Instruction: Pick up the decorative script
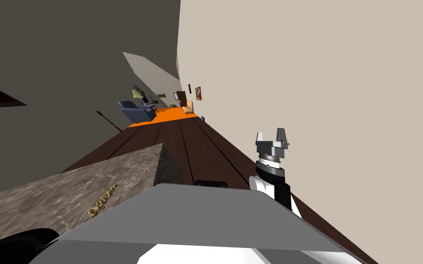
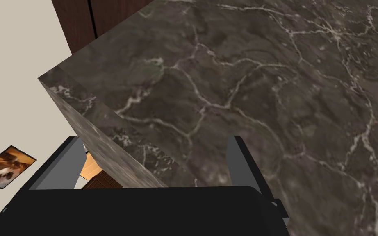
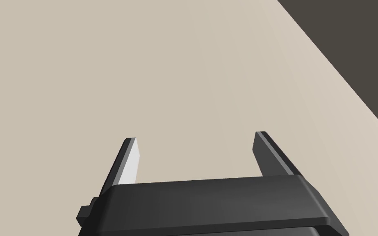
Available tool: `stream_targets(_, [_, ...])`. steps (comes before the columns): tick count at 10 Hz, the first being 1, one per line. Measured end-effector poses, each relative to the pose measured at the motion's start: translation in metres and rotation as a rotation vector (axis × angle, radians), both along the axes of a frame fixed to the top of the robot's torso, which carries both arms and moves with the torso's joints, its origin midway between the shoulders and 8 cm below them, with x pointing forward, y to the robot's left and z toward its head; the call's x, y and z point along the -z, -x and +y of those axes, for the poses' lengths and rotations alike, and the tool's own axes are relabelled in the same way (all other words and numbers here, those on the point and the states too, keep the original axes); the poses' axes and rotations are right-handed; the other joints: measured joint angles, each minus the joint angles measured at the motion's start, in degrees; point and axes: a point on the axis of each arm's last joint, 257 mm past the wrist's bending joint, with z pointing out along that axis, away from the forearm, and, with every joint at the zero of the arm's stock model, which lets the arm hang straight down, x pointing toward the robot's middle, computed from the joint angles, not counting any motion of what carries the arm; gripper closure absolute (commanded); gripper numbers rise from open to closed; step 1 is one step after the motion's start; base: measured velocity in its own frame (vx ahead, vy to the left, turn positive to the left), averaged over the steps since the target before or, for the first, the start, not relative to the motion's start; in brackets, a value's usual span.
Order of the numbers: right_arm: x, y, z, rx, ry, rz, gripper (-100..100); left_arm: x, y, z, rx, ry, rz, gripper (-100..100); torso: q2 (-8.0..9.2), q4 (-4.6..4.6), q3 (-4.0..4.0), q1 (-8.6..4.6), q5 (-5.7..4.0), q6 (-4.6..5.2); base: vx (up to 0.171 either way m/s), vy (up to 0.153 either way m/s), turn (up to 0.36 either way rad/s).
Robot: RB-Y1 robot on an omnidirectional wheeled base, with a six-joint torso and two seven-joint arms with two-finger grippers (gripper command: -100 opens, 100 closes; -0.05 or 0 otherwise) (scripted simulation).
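Spread wide, my left gripper [image 2: 155, 140] hangs over a corner of the veined marble block [image 2: 245, 82], gripping nothing.

I see the decorative script [image 1: 102, 201], a small gold scrawl, lying flat on the block's top in the lower left of the head view. Past the block, a dark wooden floor [image 1: 192, 142] runs up the frame's middle to an orange patch [image 1: 169, 117] and a blue armchair [image 1: 135, 110]. My right gripper [image 1: 272, 137] stands raised at centre right beside the beige wall [image 1: 320, 68], jaws parted and empty.
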Motion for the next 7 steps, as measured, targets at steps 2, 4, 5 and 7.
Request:
stream_targets(2, [0.0,0.0,0.0,0.0,0.0,0.0,0,-0.002,0.014,0.005,-0.02,-0.009,0.028,-100,0.22,0.04,0.11,-0.06,0.0,-0.05,0.012,-0.002,0.012])
stream_targets(4, [0.0,0.0,0.0,0.0,0.0,0.0,0,-0.005,0.03,0.012,-0.035,-0.019,0.054,-100,0.25,0.06,0.14,-0.08,-0.02,0.0,0.061,0.001,-0.119])
stream_targets(5, [0.0,0.0,0.0,0.0,0.0,0.0,0,-0.005,0.04,0.017,-0.05,-0.026,0.073,-100,0.17,0.04,0.09,-0.04,0.0,-0.03,0.108,0.013,-0.165])
stream_targets(7, [0.0,0.0,0.0,0.0,0.0,0.0,0,-0.016,0.071,0.031,-0.093,-0.051,0.136,-100,-0.15,-0.04,-0.09,0.14,0.02,0.02,0.145,0.057,-0.161])
